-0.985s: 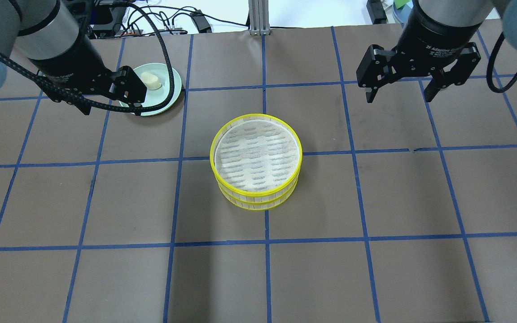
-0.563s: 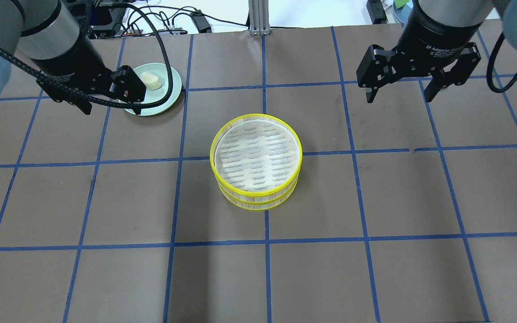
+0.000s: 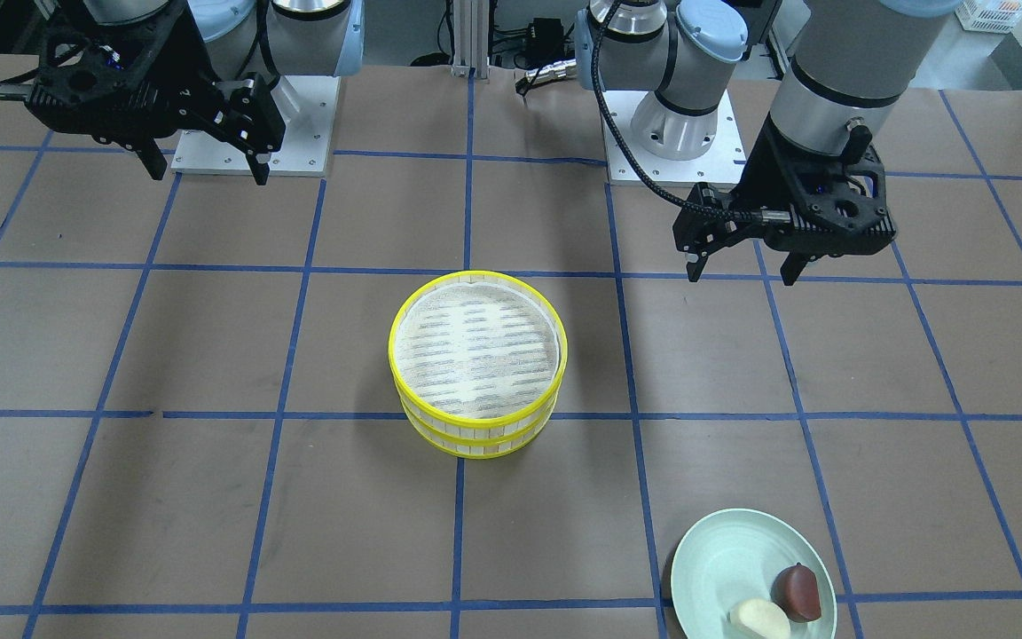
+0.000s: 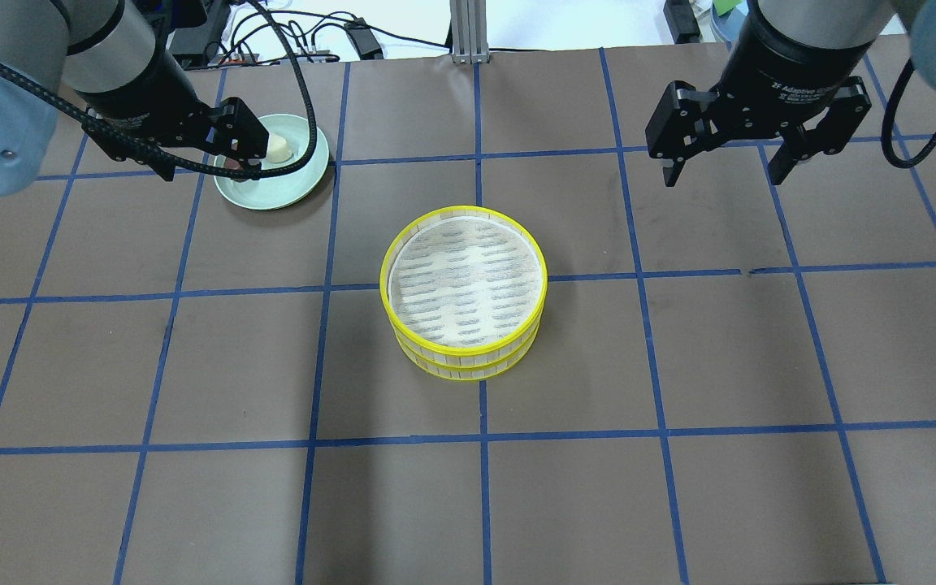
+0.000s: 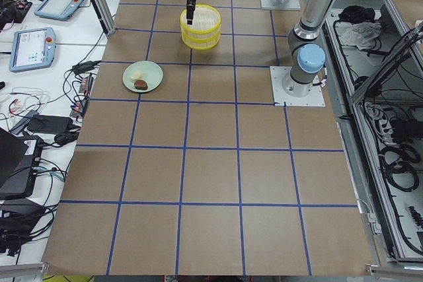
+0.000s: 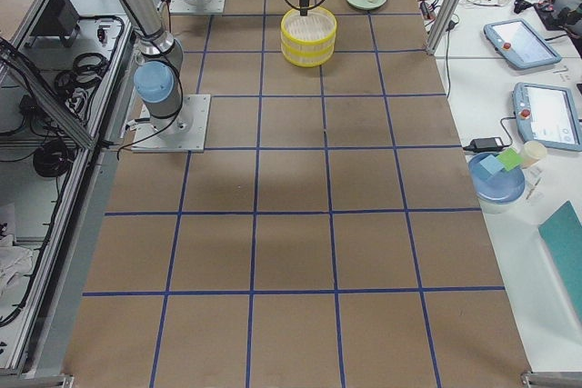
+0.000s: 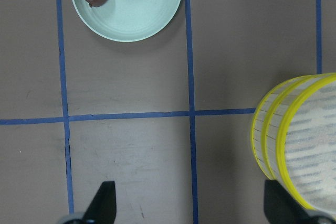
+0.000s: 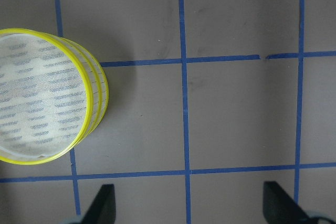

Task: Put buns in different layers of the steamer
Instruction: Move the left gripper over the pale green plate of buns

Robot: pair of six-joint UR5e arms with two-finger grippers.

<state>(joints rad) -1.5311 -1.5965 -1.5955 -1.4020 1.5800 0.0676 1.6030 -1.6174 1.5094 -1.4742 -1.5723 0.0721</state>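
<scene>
Two yellow-rimmed steamer trays are stacked mid-table; the top tray (image 4: 464, 284) (image 3: 475, 355) is empty and the lower tray (image 4: 468, 371) shows only its wall. A cream bun (image 3: 761, 619) and a reddish-brown bun (image 3: 797, 592) lie on a pale green plate (image 3: 724, 559). My left gripper (image 4: 208, 171) (image 3: 742, 273) is open and empty, raised beside the plate (image 4: 273, 191). It hides the brown bun in the overhead view; the cream bun (image 4: 277, 148) peeks out. The left wrist view shows the plate (image 7: 136, 14) with both buns at the top edge. My right gripper (image 4: 723, 179) (image 3: 209, 173) is open and empty, high at the far right.
The table is brown paper with a blue tape grid. The stack shows at the right edge of the left wrist view (image 7: 299, 140) and at the left of the right wrist view (image 8: 47, 103). Cables and a metal post stand beyond the far edge.
My left gripper has moved toward the far side, further over the plate, and now covers more of the cream bun. The right arm and the steamer stack have not moved.
</scene>
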